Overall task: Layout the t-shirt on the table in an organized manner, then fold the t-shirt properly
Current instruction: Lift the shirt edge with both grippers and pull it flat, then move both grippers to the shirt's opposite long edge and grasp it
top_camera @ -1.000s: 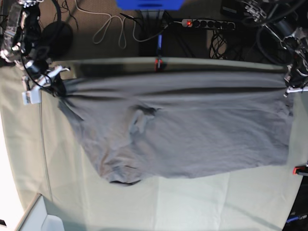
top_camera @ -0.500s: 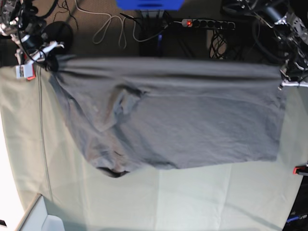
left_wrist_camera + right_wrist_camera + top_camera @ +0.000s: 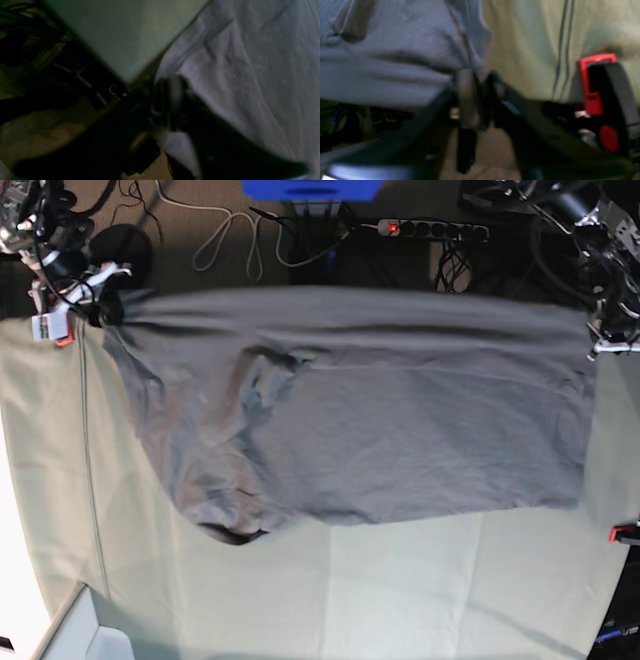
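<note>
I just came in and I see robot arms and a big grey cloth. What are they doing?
Two robot arms are spreading out a grey t-shirt on a table covered with pale green cloth. The right gripper is at one top corner of the shirt and the left gripper at the other, along the table's far edge. The shirt is stretched wide but wrinkled, and no fold has been made yet.

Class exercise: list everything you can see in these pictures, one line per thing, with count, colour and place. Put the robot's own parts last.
t-shirt: one, grey, spread across the table's far half.
table: one, pale green cloth cover, fills the base view.
clamp: one close up, red and black, on the table edge.
power strip: one, dark, floor beyond the table.
cables: several, white and black, floor.
right pincer: one, dark, at a shirt corner.
left pincer: one, dark, at the opposite corner.
</note>
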You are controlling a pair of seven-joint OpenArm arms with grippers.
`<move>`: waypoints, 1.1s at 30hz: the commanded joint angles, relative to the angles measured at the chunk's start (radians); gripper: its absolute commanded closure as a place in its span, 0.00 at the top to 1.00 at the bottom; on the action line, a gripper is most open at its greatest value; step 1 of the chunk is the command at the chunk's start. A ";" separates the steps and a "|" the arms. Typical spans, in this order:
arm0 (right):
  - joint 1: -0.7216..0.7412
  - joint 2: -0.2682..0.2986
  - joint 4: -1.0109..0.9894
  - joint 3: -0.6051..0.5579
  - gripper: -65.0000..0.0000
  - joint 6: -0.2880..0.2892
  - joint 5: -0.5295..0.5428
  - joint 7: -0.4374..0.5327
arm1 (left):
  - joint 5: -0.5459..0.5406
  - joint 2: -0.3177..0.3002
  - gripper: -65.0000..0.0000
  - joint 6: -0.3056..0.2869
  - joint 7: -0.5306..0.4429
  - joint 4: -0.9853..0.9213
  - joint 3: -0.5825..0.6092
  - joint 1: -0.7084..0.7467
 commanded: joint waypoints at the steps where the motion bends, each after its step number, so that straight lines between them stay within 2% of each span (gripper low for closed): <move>1: -0.002 0.015 0.018 0.013 0.41 0.014 -0.008 0.020 | -0.007 -0.018 0.39 0.002 -0.012 0.024 -0.002 -0.002; 3: 0.013 0.013 0.020 0.016 0.54 0.014 -0.032 0.028 | -0.001 -0.018 0.49 0.002 -0.012 0.053 -0.004 0.002; 6: 0.039 0.013 0.020 0.073 0.63 0.014 -0.054 0.026 | -0.007 -0.018 0.51 0.002 -0.012 0.122 -0.004 0.028; 10: 0.127 0.022 0.013 0.090 0.64 0.014 -0.055 0.020 | -0.007 -0.018 0.51 0.002 -0.022 0.215 -0.005 0.022; 13: 0.253 0.053 0.000 0.010 0.64 0.014 -0.086 0.015 | -0.006 -0.018 0.51 0.003 -0.018 0.228 -0.004 -0.047; 18: 0.564 0.044 -0.177 -0.162 0.64 0.014 -0.273 -0.032 | 0.004 -0.018 0.51 0.005 -0.012 0.223 0.003 -0.154; 21: 0.765 0.013 -0.390 -0.188 0.64 0.014 -0.403 -0.025 | 0.002 -0.017 0.51 0.010 -0.012 0.223 0.004 -0.189; 23: 0.882 0.013 -0.553 -0.188 0.64 0.014 -0.477 -0.017 | 0.005 -0.018 0.51 0.010 -0.012 0.222 0.006 -0.208; 25: 0.980 0.013 -0.719 -0.185 0.64 0.014 -0.529 0.020 | 0.005 -0.020 0.51 0.010 -0.012 0.220 0.006 -0.214; 28: 1.046 0.021 -0.890 -0.185 0.64 0.014 -0.558 0.121 | 0.005 -0.031 0.51 0.011 -0.024 0.191 0.029 -0.219; 33: 1.046 0.028 -0.970 -0.191 0.64 0.014 -0.558 0.209 | 0.005 -0.097 0.51 0.011 -0.041 -0.013 0.082 -0.277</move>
